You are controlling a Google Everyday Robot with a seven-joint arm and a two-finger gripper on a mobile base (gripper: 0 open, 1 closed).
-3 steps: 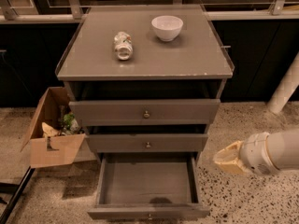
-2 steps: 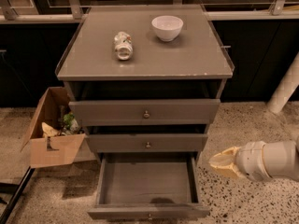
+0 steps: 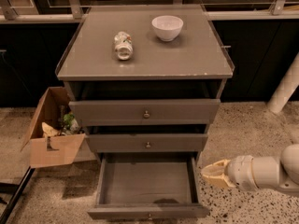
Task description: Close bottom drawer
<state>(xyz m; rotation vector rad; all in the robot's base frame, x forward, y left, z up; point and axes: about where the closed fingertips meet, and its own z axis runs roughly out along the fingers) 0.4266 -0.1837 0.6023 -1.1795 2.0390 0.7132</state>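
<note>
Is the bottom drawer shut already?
No, the bottom drawer stands pulled far out, inside exposed; the end effector hangs beside its right side.

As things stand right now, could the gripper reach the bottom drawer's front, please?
Probably yes: the gripper hangs just right of the open bottom drawer, with nothing visible between it and the front.

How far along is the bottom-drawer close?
Done: nothing yet. The bottom drawer is pulled well out, with its tray showing. In hand: the gripper sits to the right of the drawer, beside its side wall and not touching it. Left: reach the drawer front and push it in.
</note>
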